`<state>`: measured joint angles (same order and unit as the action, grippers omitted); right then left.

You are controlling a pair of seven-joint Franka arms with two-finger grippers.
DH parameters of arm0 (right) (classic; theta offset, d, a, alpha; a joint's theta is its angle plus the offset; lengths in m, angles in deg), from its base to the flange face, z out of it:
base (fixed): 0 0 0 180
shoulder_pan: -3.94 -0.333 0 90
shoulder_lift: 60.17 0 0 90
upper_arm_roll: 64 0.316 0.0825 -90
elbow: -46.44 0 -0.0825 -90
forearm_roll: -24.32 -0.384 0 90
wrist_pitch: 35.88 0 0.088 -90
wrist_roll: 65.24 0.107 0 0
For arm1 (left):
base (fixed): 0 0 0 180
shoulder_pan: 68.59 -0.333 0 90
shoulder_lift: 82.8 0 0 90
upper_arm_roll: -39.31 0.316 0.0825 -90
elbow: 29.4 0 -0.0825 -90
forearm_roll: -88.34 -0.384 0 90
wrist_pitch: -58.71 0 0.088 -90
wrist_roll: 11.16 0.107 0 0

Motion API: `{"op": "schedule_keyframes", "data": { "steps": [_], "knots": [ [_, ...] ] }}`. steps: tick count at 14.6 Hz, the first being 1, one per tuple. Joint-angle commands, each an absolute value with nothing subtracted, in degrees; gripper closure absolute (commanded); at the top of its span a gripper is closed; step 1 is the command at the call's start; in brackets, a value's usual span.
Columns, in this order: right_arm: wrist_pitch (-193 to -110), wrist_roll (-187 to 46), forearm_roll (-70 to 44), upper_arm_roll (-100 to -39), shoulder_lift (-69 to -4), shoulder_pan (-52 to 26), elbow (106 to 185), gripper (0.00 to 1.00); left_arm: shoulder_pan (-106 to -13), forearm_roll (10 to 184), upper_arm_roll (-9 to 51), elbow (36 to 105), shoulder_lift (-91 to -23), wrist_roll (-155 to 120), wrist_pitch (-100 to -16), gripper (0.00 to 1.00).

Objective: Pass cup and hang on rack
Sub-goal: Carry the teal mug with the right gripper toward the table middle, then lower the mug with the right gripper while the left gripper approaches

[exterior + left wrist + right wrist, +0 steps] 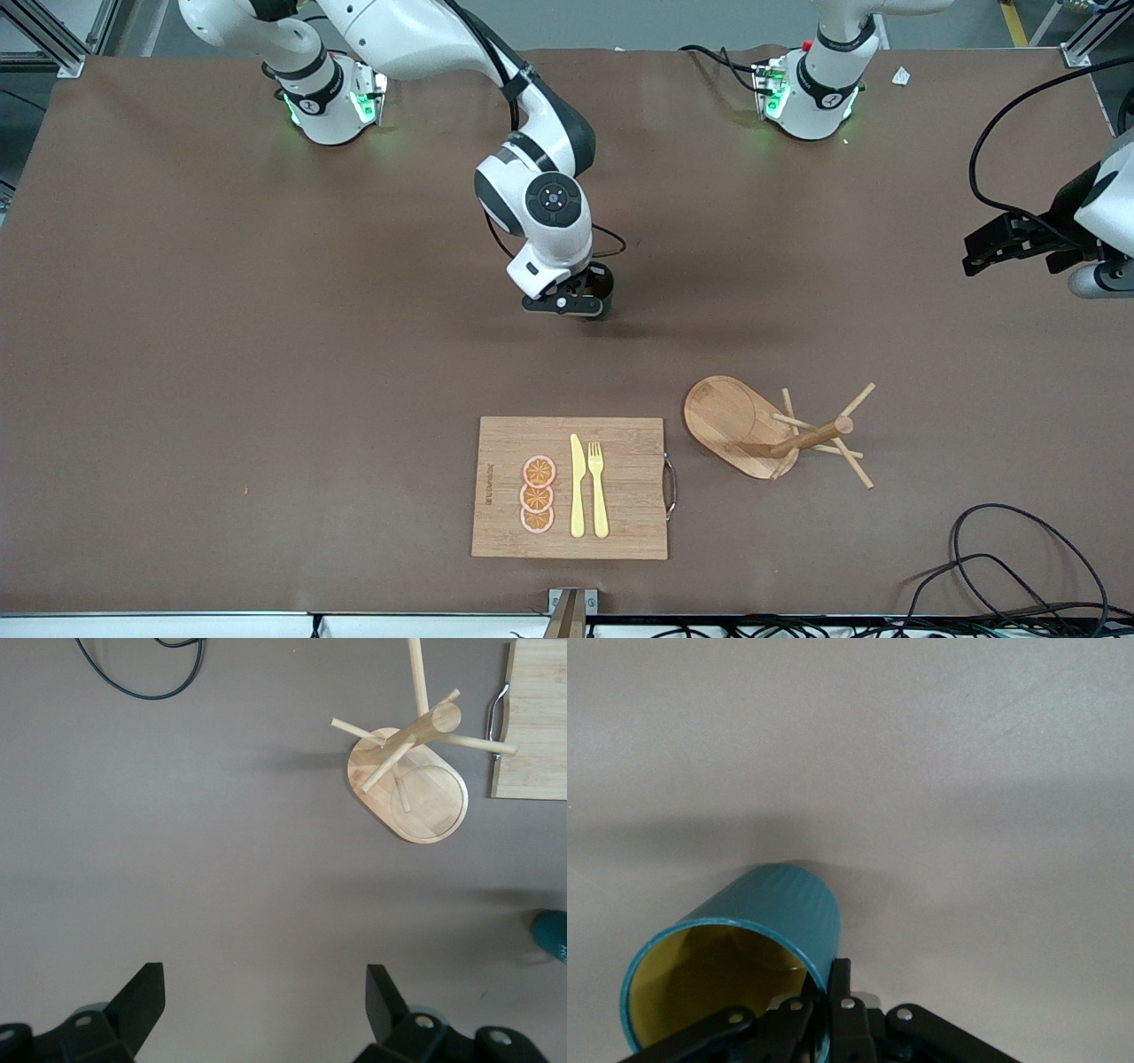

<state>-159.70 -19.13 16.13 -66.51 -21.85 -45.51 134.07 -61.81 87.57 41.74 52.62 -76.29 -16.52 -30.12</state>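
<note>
Brown matting is covering the whole table, and over its middle the right gripper is pinching the rim of the cup, fingers pressed together on the wall. It should be carrying the cup level toward the left arm's end, keeping the handle reachable. Near the front edge the rack is standing. At that end the left gripper is waiting, spread wide.

Bare table around the rack; cutting board just beside it
</note>
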Motion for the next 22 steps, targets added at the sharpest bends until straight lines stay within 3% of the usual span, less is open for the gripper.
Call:
{"op": "schedule_keyframes", "data": {
  "steps": [1,11,12,13,14,15,22],
  "knots": [
    [-159.45,-20.22,20.00,-67.16,-20.88,-46.16,132.84,0.99,-61.30,89.56,41.50,51.64,-76.03,-24.74,-29.89,0.00],
    [-161.92,-27.62,20.19,-67.07,-19.30,-47.13,132.66,0.96,-47.86,84.48,39.83,51.99,-72.34,-58.43,-29.36,0.00],
    [-161.92,-27.71,20.28,-67.07,-19.04,-47.13,132.66,0.90,-46.46,83.43,39.75,51.99,-71.73,-59.93,-29.36,0.00],
    [-162.00,-27.54,20.19,-67.07,-18.86,-47.13,132.49,0.76,-45.31,82.63,39.75,52.08,-71.11,-61.51,-29.36,0.00],
    [-161.92,-27.53,20.19,-67.07,-18.77,-47.13,132.22,0.25,-43.99,81.93,39.75,51.99,-70.50,-63.70,-29.36,0.00],
    [-161.92,-27.88,20.37,-67.07,-18.77,-47.13,132.13,0.03,-42.76,81.49,39.75,51.99,-70.23,-65.64,-29.36,0.00],
    [-157.45,-31.65,19.58,-66.90,-20.61,-46.16,129.06,0.00,-36.79,78.86,39.75,51.81,-68.38,-75.49,-29.80,0.00]
  ]
}}
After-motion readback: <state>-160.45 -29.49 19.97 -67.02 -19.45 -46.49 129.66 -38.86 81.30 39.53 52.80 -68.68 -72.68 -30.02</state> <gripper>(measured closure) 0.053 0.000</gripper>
